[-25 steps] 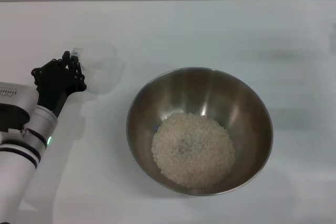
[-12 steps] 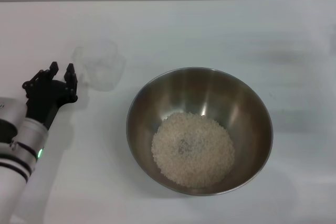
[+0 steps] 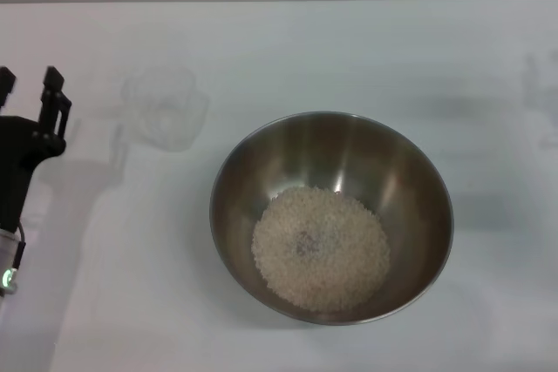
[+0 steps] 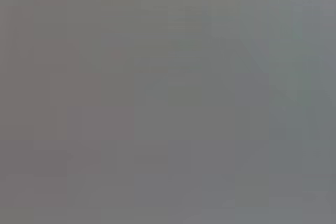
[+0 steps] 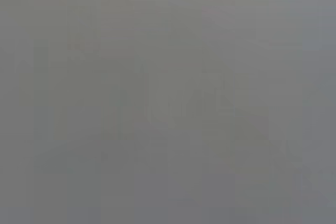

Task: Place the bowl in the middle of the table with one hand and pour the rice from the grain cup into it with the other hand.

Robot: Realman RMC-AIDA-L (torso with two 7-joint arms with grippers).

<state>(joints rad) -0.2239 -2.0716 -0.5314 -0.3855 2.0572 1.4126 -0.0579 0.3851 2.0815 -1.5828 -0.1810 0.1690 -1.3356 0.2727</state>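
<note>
The bowl [image 3: 331, 217] sits on the white tabletop [image 3: 349, 50], roughly central and a little toward the near side, and the rice [image 3: 320, 248] lies in a pale heap across its bottom. To its far left stands the grain cup [image 3: 164, 108], upright on the tabletop and looking empty; it is clear enough that I can barely make out its walls. It stands near the bowl but does not touch it.

The left hand [image 3: 29, 98] is at the far left edge of the head view, well apart from the bowl and off to the left of the cup, with a gap between them. Its two dark fingers are spread and hold nothing, so it is released. The right hand does not show in the head view at all, and both wrist views are a flat grey that tells me nothing.

To my eye the work is as good as done: bowl placed, rice poured, cup set down. What remains looks like the clearing-away step, the left arm being drawn off to its rest. That should only call for a clean retreat that keeps the open fingers away from the light cup, which a nudge could easily tip or slide.
</note>
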